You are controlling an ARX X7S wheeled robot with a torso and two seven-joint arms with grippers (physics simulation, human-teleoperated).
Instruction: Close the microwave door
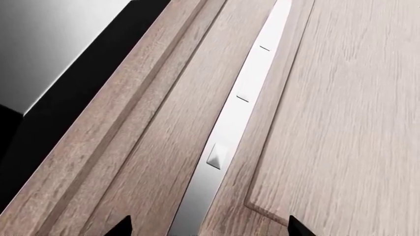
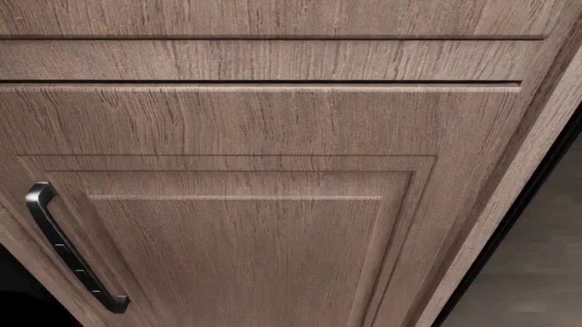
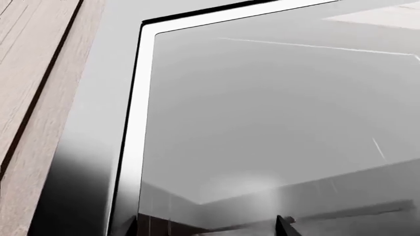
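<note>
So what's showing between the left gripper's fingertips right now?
In the left wrist view, the open left gripper frames a silvery metal strip running along the wooden cabinet front. Nothing is held between the fingertips.

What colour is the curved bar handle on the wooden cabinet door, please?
The curved bar handle is dark metallic grey, almost black; the head view shows it best.

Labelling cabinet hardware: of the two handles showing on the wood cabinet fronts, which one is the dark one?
The dark handle is the curved bar in the head view, at the left edge of the panelled door. The other, in the left wrist view, is a bright silver strip.
</note>
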